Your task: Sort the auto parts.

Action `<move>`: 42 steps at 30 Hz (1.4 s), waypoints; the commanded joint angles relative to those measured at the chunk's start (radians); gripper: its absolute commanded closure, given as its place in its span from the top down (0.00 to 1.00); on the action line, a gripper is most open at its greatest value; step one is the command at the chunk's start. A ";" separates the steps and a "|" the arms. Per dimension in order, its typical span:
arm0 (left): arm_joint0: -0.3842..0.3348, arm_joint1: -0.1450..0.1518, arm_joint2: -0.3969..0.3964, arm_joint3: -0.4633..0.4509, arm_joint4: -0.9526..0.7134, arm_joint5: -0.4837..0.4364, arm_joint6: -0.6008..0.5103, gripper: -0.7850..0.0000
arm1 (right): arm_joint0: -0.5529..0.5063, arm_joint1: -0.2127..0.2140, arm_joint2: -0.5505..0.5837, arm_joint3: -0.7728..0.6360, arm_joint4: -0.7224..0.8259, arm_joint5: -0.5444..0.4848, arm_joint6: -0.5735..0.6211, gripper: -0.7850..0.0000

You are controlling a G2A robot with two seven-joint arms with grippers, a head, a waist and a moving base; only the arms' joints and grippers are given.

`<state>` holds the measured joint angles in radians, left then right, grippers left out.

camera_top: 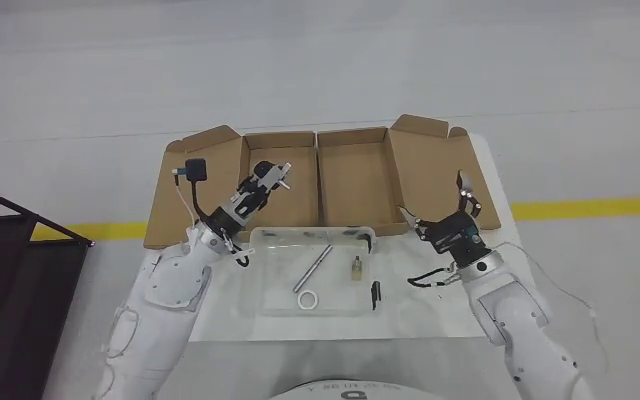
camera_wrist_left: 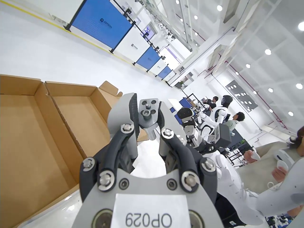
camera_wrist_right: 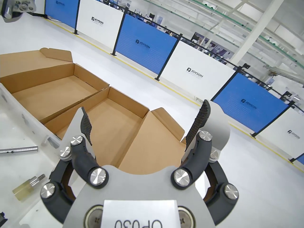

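My left gripper [camera_wrist_left: 147, 113] is shut on a small grey metal bracket [camera_wrist_left: 148, 114] with bolt holes, held in the air over the left cardboard box [camera_top: 280, 185]. From above the left gripper [camera_top: 278, 177] hangs over that box's floor. My right gripper [camera_wrist_right: 144, 122] stands open and holds nothing, by the right box [camera_top: 352, 180] near its outer flap; in the top view the right gripper [camera_top: 440, 212] is right of the tray. The clear tray [camera_top: 268, 300] holds a metal rod [camera_top: 313, 267], a white ring [camera_top: 308, 299], a small yellowish part [camera_top: 356, 268] and a small black part.
A small black part [camera_top: 375, 294] lies in the tray by its right edge. Both boxes [camera_wrist_right: 99, 119] stand open side by side behind the tray, flaps spread outward. The table edge runs close in front of the tray.
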<state>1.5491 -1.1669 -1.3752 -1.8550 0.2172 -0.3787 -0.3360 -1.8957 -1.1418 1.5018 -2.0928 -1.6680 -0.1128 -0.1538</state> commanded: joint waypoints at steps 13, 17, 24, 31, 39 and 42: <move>0.000 -0.004 0.022 0.039 -0.163 0.007 -0.038 0.00 | 0.067 0.005 -0.082 0.000 0.138 -0.302 -0.016 1.00; -0.008 -0.005 0.023 0.040 -0.187 0.014 -0.041 0.00 | 0.125 0.001 -0.154 0.028 0.131 -0.351 -0.024 1.00; -0.013 -0.009 0.057 0.043 -0.194 0.020 -0.046 0.00 | 0.238 -0.011 -0.253 0.065 0.130 -0.345 -0.031 0.58; -0.019 -0.010 0.069 0.043 -0.196 0.018 -0.062 0.00 | 0.327 -0.021 -0.322 0.107 0.133 -0.348 0.010 0.47; -0.012 -0.006 0.065 0.031 -0.223 0.022 -0.108 0.00 | 0.396 -0.031 -0.373 0.160 0.144 -0.335 0.040 0.45; -0.015 -0.006 0.067 0.033 -0.244 0.026 -0.123 0.00 | 0.413 -0.034 -0.390 0.169 0.143 -0.333 0.049 0.44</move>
<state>1.5361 -1.1731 -1.3087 -1.8230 -0.0210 -0.3540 -0.4551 -1.4885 -1.1745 1.1179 -1.9266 -1.5244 -0.4458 -0.1079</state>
